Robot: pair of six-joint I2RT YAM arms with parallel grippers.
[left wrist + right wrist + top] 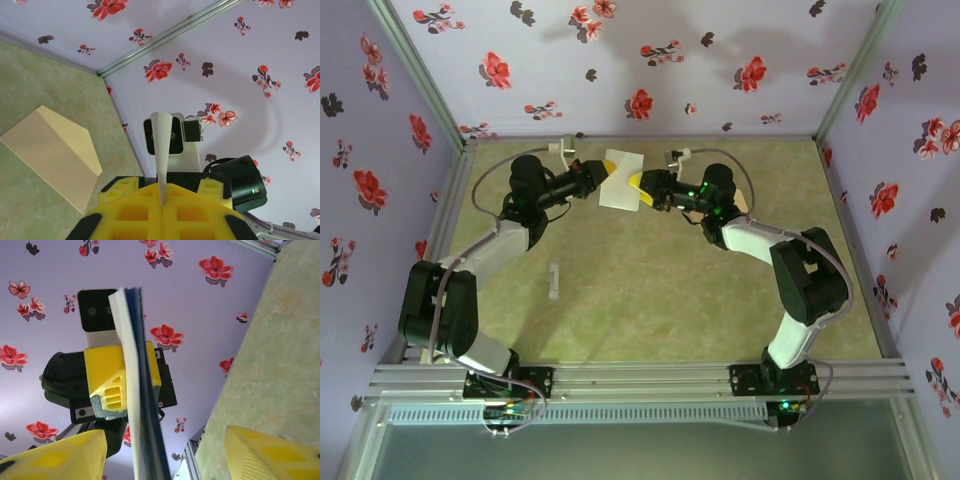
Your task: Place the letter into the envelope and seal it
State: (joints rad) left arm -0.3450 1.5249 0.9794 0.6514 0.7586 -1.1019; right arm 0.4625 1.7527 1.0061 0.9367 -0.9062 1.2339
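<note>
White paper edged in blue, the rectangular letter (620, 182) is up in the air over the far middle of the green tabletop (650, 300). The left gripper (162, 192) has it clamped, yellow pads pressed tight on the sheet's edge. Facing it, the right gripper (160, 452) stands apart, one finger either side of the sheet, neither touching. The tan kraft paper envelope (47, 155) lies flat on the tabletop, near the far wall.

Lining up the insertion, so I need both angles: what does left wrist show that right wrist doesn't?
Left wrist, not right wrist: the envelope lying flat on the table, off to the left of the end effector. Right wrist, not left wrist: the blue face of the letter. Both: the letter edge-on, clamped in the left end effector, against the flowered wall.
</note>
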